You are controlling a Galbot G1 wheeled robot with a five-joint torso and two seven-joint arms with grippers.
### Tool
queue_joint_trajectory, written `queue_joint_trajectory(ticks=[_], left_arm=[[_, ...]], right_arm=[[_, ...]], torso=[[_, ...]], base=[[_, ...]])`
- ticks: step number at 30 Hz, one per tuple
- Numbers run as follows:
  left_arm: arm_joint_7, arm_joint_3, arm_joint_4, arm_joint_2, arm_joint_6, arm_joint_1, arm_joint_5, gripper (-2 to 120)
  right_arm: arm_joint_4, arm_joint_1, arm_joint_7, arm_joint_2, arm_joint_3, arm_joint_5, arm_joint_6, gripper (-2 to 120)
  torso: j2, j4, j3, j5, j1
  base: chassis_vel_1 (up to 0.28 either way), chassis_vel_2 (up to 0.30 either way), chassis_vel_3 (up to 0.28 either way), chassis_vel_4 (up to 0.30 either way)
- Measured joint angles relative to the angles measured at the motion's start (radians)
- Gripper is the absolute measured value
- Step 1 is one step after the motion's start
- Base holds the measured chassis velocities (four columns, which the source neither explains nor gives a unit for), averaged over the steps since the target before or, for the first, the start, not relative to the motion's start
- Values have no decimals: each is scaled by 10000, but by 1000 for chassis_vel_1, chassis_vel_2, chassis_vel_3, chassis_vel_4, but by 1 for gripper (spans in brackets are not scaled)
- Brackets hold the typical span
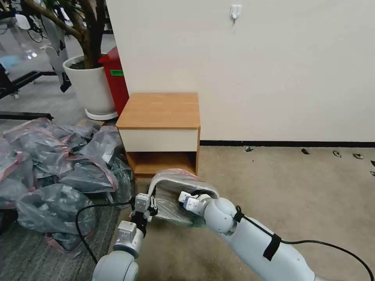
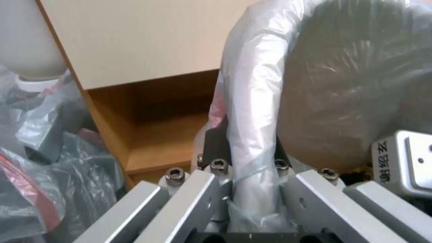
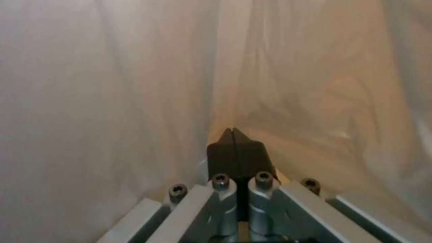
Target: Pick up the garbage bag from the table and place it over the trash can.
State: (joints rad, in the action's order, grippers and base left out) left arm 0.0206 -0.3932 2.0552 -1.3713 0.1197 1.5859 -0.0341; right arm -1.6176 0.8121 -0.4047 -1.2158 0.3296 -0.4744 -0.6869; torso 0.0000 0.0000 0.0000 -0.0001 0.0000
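Left gripper (image 2: 249, 158) clamped garbage bag (image 1: 177, 195) by its edge; right gripper (image 3: 233, 148) pinched tight inside bag.

The head view looks forward and down from above both arms at the table (image 1: 158, 111) against the far wall, bag heap (image 1: 58, 171) on the left. The left wrist view sits close behind the left gripper (image 2: 252, 158), facing along its fingers at the bunched bag edge and the table's (image 2: 135, 40) shelf beyond. The right wrist view looks along the right gripper (image 3: 232, 148) from inside the bag (image 3: 112, 84), very near the film. Head and left wrist views share the held bag, table and heap (image 2: 31, 168).
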Motion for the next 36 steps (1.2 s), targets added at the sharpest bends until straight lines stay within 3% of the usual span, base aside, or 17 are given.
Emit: queue_joint_trajectory(ticks=[18,36], left_arm=[[0,27,82,-45,27,58,-195,2],[-15,39,219,-68,79,154,-341,2]], right_arm=[[785,-414,109,-382,352,-66,-165,0],[903,-375,293,-239,318,-89,-165,0]], torso=[[0,0,-1,0,0],[0,-1,-1,1,0]], base=[[0,0,0,0],[0,0,0,0]])
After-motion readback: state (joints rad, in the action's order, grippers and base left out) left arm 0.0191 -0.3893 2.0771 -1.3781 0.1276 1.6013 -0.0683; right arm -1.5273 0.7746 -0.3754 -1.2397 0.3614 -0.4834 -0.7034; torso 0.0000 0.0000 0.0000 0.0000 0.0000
